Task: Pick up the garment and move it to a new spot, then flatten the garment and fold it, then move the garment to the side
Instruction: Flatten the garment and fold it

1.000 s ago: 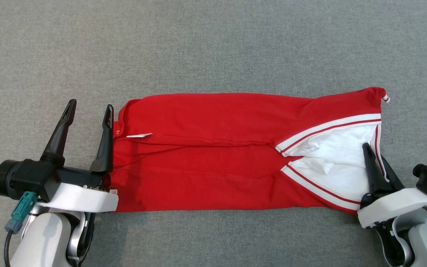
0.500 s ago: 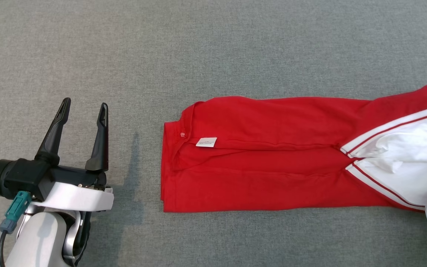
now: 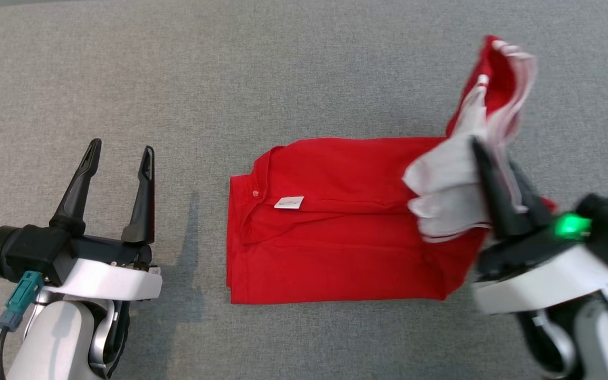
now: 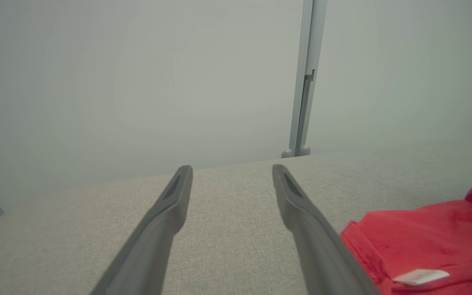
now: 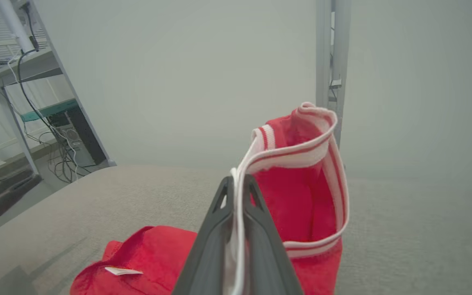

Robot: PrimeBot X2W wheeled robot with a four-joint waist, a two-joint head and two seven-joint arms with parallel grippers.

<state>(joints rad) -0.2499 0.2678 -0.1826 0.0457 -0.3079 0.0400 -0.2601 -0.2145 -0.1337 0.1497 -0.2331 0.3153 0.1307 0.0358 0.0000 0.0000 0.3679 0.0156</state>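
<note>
Red garment [image 3: 335, 237] lies partly flat on the grey bench [image 3: 177, 68], white label [image 3: 289, 202] facing up. The right jaws pinch its white-striped end, held raised above the flat part. The left jaws stand wide apart, holding nothing, left of the garment and not touching it.

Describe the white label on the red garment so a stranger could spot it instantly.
On the grey surface lies a red garment, its right end held up by the right gripper. Near its flat left edge, beside a curved seam, sits the label: a small white rectangle alone on plain red, far from the white striped trim at the raised end.
</note>
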